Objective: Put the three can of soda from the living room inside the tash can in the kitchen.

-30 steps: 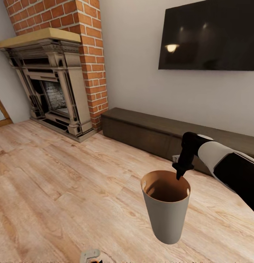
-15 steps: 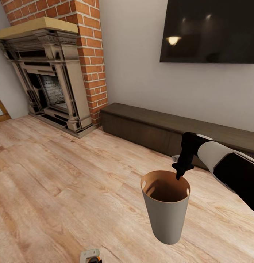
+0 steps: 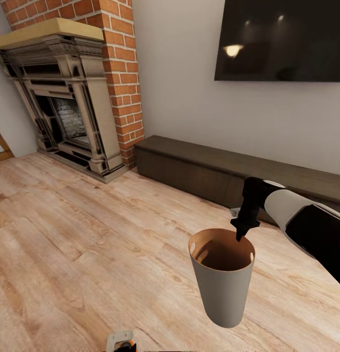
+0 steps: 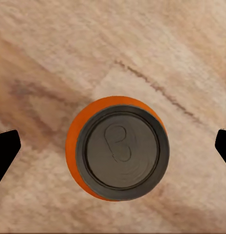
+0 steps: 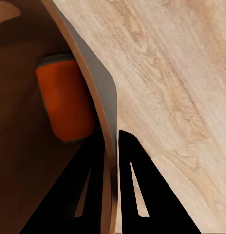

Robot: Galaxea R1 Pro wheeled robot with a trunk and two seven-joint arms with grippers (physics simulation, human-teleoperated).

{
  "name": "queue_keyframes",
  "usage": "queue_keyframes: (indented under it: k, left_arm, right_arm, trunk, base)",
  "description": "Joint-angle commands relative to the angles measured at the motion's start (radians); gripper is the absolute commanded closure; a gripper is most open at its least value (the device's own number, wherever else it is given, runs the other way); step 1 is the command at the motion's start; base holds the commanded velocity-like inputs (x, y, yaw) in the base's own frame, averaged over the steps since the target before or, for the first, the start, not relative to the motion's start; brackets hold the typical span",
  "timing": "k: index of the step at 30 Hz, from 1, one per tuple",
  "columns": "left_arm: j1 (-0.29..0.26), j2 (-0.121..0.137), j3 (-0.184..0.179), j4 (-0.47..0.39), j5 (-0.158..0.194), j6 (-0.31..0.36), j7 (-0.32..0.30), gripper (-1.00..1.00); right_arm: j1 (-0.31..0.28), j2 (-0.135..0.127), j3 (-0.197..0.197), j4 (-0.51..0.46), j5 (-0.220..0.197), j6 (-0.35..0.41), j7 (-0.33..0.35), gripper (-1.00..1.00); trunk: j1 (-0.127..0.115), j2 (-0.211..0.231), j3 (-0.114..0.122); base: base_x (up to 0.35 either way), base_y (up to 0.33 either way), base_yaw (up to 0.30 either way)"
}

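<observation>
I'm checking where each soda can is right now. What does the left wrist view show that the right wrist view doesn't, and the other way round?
Left wrist view: a bright orange soda can with a dark grey top, seen from above over the floor, with the left end effector open around it and its dark fingertips well apart from it.

Right wrist view: the right end effector shut on the rim of the tapered copper-brown-lined trash bin, with another orange can lying inside.

Both show the light wood plank floor.
</observation>
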Motion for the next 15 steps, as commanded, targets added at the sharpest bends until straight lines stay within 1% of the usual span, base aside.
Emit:
queue_keyframes:
  k: [1, 9, 15]
  left_arm:
    - [0.0, 0.0, 0.0, 0.0, 0.0, -0.002, 0.0, -1.0]
    - [-0.007, 0.001, 0.001, 0.001, 0.0, -0.004, 0.0, -1.0]
    - [-0.02, 0.001, 0.002, 0.001, 0.0, -0.005, 0.0, -1.0]
  right_arm:
    - [0.0, 0.0, -0.013, 0.0, -0.009, 0.009, 0.008, 1.0]
    - [0.001, 0.001, -0.013, 0.0, -0.009, 0.009, 0.008, 1.0]
    - [0.001, 0.001, -0.013, 0.0, -0.009, 0.009, 0.008, 1.0]
  trunk:
    - [0.0, 0.0, -0.004]
    - [0.004, -0.002, -0.035]
    - [0.004, -0.002, -0.035]
  base:
    - [0.0, 0.0, 0.0]
    - [0.0, 0.0, 0.0]
    - [0.0, 0.0, 0.0]
